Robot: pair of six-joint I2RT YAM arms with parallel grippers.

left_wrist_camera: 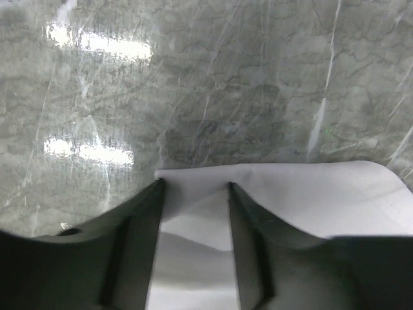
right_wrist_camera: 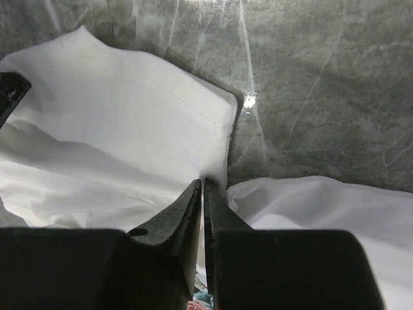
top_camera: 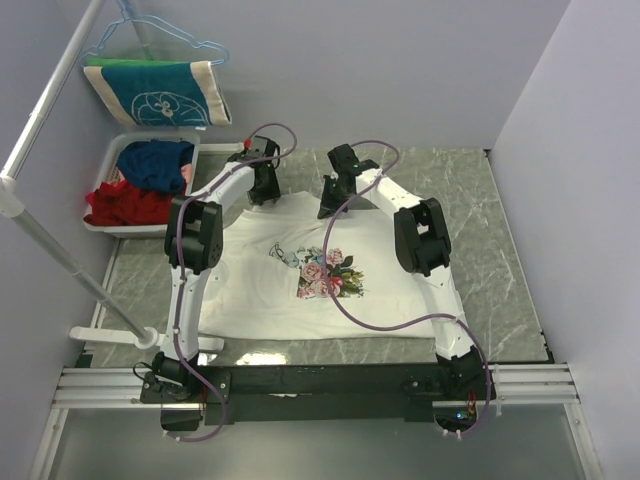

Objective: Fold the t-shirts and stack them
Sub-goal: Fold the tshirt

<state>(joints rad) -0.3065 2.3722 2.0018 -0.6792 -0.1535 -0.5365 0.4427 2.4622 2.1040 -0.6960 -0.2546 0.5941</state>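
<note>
Right of the white bin [top_camera: 160,136]: one cream-white t-shirt [top_camera: 270,300] lies spread flat on the marble table [top_camera: 500,250], flower print [top_camera: 328,273] facing up, with both grippers at its far edge.
The left gripper [left_wrist_camera: 193,186], the one closer to the bin, has its jaws partly apart. They straddle the shirt's edge, and the cloth lying between the fingers is not pinched. The right gripper [right_wrist_camera: 203,181], farther from the bin, has its jaws closed to a thin slit on a raised fold of the white cloth. The bin holds red and blue garments [top_camera: 140,185].
</note>
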